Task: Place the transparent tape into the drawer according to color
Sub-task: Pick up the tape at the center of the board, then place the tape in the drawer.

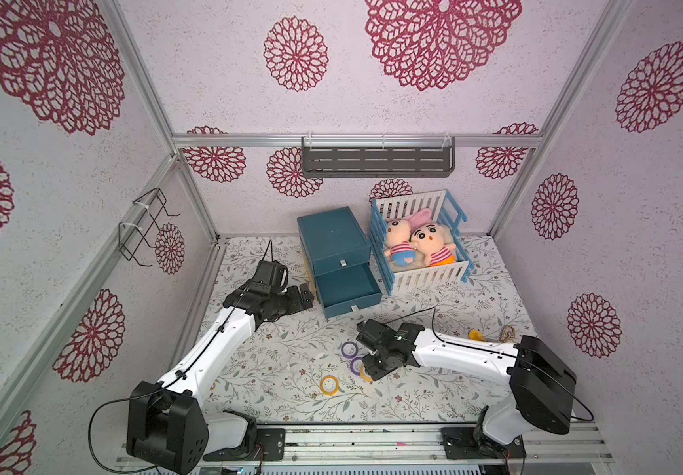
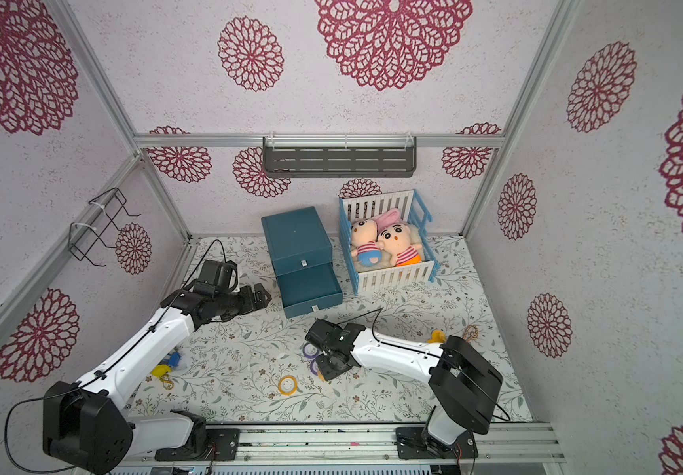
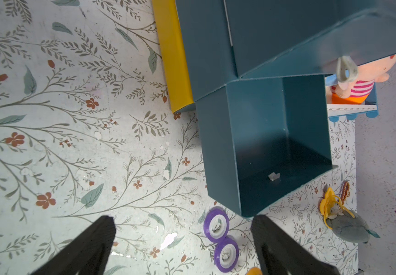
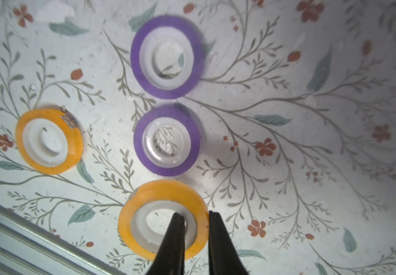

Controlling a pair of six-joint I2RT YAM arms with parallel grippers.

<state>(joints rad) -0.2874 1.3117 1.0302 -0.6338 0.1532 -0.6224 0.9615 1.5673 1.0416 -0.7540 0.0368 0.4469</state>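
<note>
Nearest me, the loose orange roll (image 1: pixel 328 384) lies flat on the floral mat (image 1: pixel 274 370). Just past it, my right claw (image 4: pixel 195 213) is pinched narrow on the gripped orange roll (image 4: pixel 142 204). One finger is down inside its white core, the other outside the rim. Whether it's clear of the mat, I can't tell. Beyond that sit the near purple roll (image 4: pixel 168 170) and the far purple roll (image 4: pixel 168 91), close together. Further out, my left claw (image 3: pixel 183 221) gapes wide, holding nothing, just beside the open lower drawer (image 1: pixel 352 306) of the teal cabinet (image 1: pixel 327 230).
</note>
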